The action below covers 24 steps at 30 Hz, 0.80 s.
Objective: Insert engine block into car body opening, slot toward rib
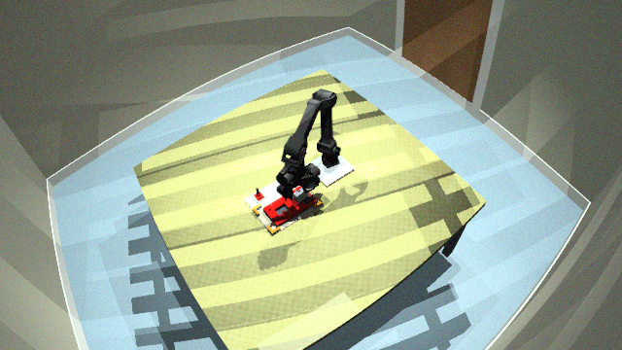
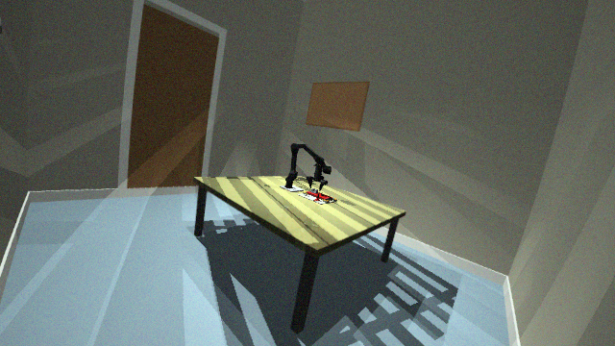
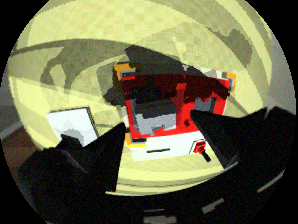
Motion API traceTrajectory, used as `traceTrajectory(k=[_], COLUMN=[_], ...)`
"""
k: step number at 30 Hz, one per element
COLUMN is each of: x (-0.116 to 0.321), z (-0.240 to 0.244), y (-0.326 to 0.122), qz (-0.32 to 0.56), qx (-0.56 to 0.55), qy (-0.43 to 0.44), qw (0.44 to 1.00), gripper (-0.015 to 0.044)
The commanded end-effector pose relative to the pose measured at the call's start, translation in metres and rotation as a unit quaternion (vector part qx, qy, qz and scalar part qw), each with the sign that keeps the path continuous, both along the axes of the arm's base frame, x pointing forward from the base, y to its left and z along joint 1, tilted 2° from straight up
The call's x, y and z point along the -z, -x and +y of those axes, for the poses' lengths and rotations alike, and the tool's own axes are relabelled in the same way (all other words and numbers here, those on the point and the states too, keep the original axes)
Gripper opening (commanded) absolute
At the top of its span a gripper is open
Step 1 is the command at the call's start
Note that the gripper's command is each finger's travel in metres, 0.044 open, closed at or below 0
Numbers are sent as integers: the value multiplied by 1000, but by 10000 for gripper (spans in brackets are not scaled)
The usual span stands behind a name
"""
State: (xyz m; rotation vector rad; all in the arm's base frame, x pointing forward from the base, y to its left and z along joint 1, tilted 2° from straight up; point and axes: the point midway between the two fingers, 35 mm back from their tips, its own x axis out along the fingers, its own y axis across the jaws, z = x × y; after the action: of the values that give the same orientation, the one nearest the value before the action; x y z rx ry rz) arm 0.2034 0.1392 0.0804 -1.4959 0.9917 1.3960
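Note:
The red car body (image 1: 272,215) (image 3: 186,125) (image 2: 324,197) lies on a white board with orange corner pieces. The grey engine block (image 3: 157,121) (image 1: 302,195) sits at the end of the car body nearer the arm's base; how deep it sits cannot be told. A second recess with a grey floor (image 3: 204,104) shows in the other half of the body. My gripper (image 3: 158,119) (image 1: 297,192) (image 2: 317,187) is open, with nothing held. Its fingers stand low over the car body, one towards each side of the block in the wrist view. Shadow covers part of the block and body.
The white board (image 3: 175,142) (image 1: 268,192) also carries a small red piece with a black peg (image 3: 199,147) (image 1: 259,195), close to one finger in the wrist view. The arm's white base plate (image 1: 342,171) (image 3: 58,120) lies beside the board.

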Motion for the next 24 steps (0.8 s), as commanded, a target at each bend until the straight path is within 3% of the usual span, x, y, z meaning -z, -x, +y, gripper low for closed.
traceTrajectory(k=[1, 5, 13, 20, 24], x=[9, 13, 13, 13, 8], z=[-1, -1, -1, -1, 0], y=[1, 1, 1, 1, 1], qz=[6, 6, 6, 6, 6], qx=[-3, -3, -3, -3, -3], qy=[3, 3, 3, 3, 3], qw=[1000, 1000, 1000, 1000, 1000], gripper=[440, 440, 230, 183, 78])
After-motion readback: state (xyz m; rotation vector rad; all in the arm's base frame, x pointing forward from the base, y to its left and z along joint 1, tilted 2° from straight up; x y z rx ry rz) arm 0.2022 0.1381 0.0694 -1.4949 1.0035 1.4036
